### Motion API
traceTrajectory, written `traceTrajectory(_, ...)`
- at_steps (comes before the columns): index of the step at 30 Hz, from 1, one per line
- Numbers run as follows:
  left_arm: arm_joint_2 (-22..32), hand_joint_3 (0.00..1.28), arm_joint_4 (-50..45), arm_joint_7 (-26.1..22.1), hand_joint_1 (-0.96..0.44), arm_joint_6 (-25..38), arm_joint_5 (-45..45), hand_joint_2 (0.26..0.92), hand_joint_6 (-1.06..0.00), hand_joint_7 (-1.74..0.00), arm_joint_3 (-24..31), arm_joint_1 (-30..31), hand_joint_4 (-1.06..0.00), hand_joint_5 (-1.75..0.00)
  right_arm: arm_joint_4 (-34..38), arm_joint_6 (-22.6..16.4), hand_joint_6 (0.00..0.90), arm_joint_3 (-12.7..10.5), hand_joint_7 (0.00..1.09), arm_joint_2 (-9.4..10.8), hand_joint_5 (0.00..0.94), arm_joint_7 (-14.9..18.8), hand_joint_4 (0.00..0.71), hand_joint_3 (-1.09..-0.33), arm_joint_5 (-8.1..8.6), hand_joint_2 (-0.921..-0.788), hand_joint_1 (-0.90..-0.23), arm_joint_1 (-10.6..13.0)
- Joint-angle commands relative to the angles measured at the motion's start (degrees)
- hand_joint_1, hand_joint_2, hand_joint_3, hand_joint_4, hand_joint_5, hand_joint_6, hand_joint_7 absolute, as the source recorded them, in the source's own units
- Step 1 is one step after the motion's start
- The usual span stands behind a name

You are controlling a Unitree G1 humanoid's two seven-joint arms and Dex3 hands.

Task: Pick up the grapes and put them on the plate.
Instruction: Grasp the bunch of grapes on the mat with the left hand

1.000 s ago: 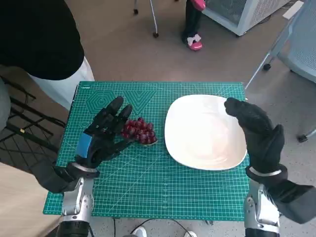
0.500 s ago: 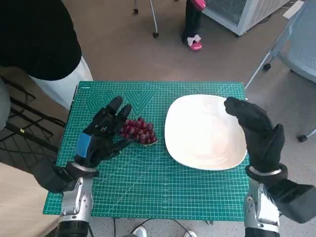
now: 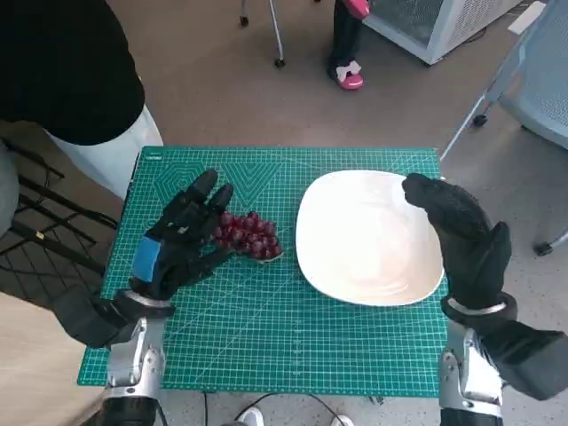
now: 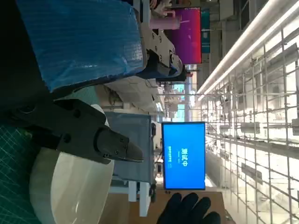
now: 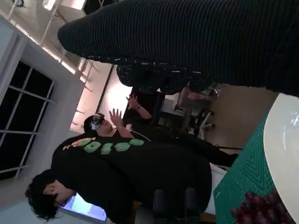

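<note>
Grapes (image 3: 249, 235): on mat (image 3: 266, 337), beside plate (image 3: 368, 238). Left hand (image 3: 182, 235): fingers spread, above grapes, not touching. Right hand (image 3: 457, 235): empty, fingers apart, over plate rim.

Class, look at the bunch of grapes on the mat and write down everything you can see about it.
The grapes are a small, loose bunch of dark red, glossy berries lying flat on the green cutting mat, left of the white plate and apart from it. The left hand reaches over the bunch's left side, its fingers well above the berries, not touching them. The right wrist view also shows the bunch beside the plate's rim.
</note>
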Motion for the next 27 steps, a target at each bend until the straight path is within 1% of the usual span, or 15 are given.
traceTrajectory(1, 8.4, 0.01, -3.3, 3.7, -0.42, -2.6, 15.2, 0.879, -0.16, 0.0, -3.2, -0.9, -0.07, 0.0, 0.6, 0.8, 0.1, -0.1, 0.23, -0.3, 0.004, 0.2, 0.376, -0.783, 0.06, -0.921, -0.659, 0.4)
traceTrajectory(2, 10.1, 0.01, -4.0, 4.6, -0.46, -2.7, 18.7, 0.874, -0.11, 0.0, -3.9, -1.2, -0.05, 0.0, 0.6, 0.8, 0.1, -0.1, 0.23, -0.3, 0.004, 0.2, 0.376, -0.783, 0.1, -0.921, -0.659, 0.3)
traceTrajectory(4, 12.9, 0.0, -5.5, 6.0, -0.53, -2.3, 24.6, 0.867, -0.05, 0.0, -5.2, -1.8, -0.02, 0.0, 0.8, 0.8, 0.099, -0.2, 0.23, -0.4, 0.004, 0.3, 0.376, -0.782, 0.18, -0.921, -0.659, 0.2)
traceTrajectory(6, 14.8, 0.0, -6.8, 6.5, -0.57, -1.0, 28.2, 0.861, -0.03, 0.0, -6.2, -2.5, -0.01, 0.0, 1.0, 0.8, 0.098, -0.2, 0.23, -0.4, 0.004, 0.4, 0.377, -0.782, 0.19, -0.921, -0.66, 0.0)
traceTrajectory(8, 15.9, 0.0, -7.9, 6.3, -0.58, 1.1, 30.3, 0.85, -0.02, 0.0, -7.2, -3.2, 0.0, 0.0, 1.1, 0.7, 0.098, -0.2, 0.23, -0.4, 0.004, 0.3, 0.377, -0.782, 0.11, -0.921, -0.66, -0.1)
traceTrajectory(14, 17.1, 0.0, -11.5, 6.5, -0.52, 10.3, 37.0, 0.8, -0.01, 0.0, -10.8, -5.5, 0.0, 0.0, 1.7, 0.6, 0.097, -0.2, 0.23, -0.5, 0.003, 0.4, 0.376, -0.783, 0.1, -0.921, -0.658, -0.3)
traceTrajectory(19, 17.2, 0.0, -12.6, 6.5, -0.49, 18.7, 43.4, 0.758, -0.04, -0.02, -14.9, -8.4, 0.0, 0.0, 1.6, 0.7, 0.098, -0.3, 0.23, -0.7, 0.004, 0.6, 0.378, -0.781, 0.38, -0.921, -0.659, -0.4)
traceTrajectory(23, 17.0, 0.0, -11.8, 5.5, -0.48, 24.9, 47.9, 0.737, -0.06, -0.02, -18.6, -11.2, 0.0, 0.0, 1.6, 0.4, 0.097, -0.3, 0.23, -0.7, 0.003, 0.7, 0.378, -0.782, 0.39, -0.921, -0.656, -0.5)
traceTrajectory(27, 16.7, 0.0, -9.4, 5.2, -0.47, 29.0, 51.5, 0.726, -0.07, -0.02, -22.0, -14.1, 0.0, 0.0, 2.0, 0.1, 0.096, -0.3, 0.23, -0.7, 0.002, 0.9, 0.377, -0.784, 0.48, -0.921, -0.649, -0.7)
